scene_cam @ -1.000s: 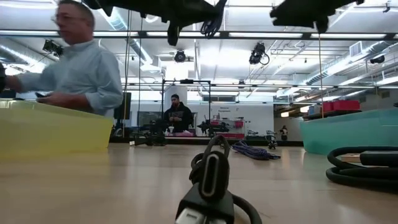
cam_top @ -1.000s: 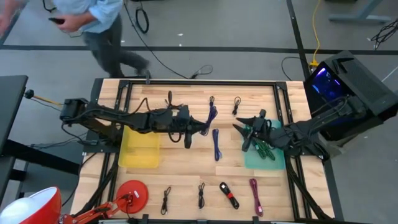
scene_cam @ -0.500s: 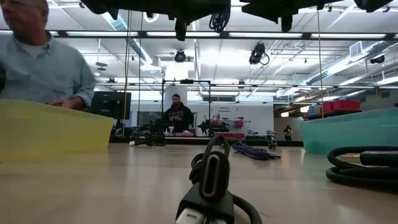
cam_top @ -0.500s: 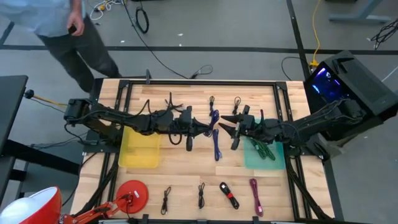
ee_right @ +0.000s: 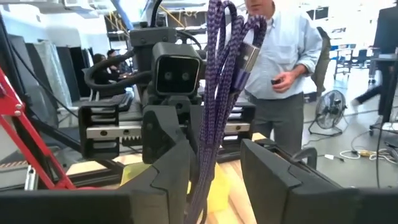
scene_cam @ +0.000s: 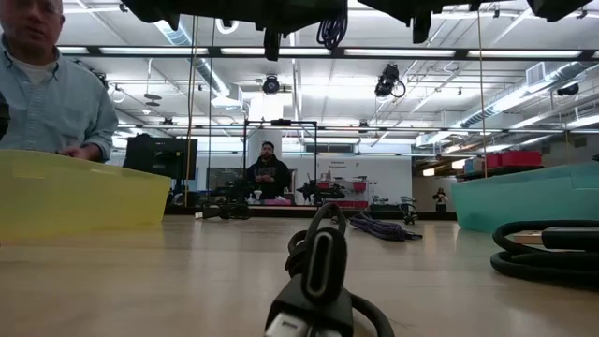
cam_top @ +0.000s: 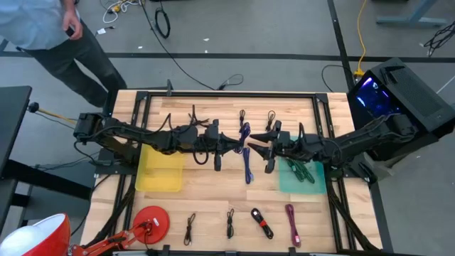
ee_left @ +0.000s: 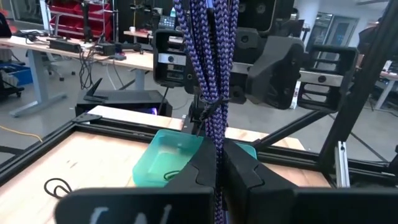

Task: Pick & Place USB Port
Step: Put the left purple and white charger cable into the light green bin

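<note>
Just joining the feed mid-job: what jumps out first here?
The two arms meet over the table's middle: the left tool is shut on a purple cable hanging in a bundle, and the right tool, fingers open, faces it with the cable between them. A yellow bin sits on the table's left side, a teal bin on its right.

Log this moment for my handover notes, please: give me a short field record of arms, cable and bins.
left gripper: above table centre, fingers shut on the purple braided cable
right gripper: facing the left one, fingers open either side of the same cable
yellow bin: table's left, under the left arm
teal bin: table's right, green cable inside
other cables: several lie loose on the table
person: standing beyond the table's far left corner
</note>
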`<state>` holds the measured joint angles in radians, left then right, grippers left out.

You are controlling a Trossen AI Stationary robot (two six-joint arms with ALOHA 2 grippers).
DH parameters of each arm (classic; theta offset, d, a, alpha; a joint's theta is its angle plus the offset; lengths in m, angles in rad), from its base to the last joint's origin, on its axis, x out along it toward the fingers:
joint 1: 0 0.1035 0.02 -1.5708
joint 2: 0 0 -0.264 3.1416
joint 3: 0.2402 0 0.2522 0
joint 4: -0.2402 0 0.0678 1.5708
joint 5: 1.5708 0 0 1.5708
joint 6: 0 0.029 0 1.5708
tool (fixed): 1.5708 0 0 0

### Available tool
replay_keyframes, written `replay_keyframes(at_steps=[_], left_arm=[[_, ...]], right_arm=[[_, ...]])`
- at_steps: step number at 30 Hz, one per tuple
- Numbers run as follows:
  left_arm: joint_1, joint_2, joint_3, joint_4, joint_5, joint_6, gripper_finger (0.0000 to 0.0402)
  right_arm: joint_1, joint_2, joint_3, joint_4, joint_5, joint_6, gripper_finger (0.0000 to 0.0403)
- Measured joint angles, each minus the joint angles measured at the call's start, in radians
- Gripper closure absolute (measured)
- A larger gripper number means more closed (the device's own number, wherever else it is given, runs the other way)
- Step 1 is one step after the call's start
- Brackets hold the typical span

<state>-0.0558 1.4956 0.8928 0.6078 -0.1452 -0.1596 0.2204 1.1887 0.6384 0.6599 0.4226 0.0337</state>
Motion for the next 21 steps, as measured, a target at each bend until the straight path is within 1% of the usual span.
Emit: replay_keyframes(at_steps=[2, 5, 9, 21], left_arm=[[0.000, 0.000, 0.000, 0.002, 0.000, 0.000, 0.0393], [0.000, 0.000, 0.000, 0.002, -0.018, -0.001, 0.0393], [0.000, 0.011, 0.000, 0.014, -0.030, -0.001, 0.0393], [0.001, 0.089, 0.000, 0.107, 0.003, -0.012, 0.0393]], right_arm=[[-0.004, 0.006, 0.000, 0.011, -0.021, 0.006, 0.0256], [-0.004, 0.013, 0.000, 0.013, -0.023, 0.009, 0.0256], [-0.004, 0.028, 0.000, 0.056, -0.023, 0.002, 0.0256], [-0.028, 0.033, 0.000, 0.052, -0.023, -0.016, 0.0256]])
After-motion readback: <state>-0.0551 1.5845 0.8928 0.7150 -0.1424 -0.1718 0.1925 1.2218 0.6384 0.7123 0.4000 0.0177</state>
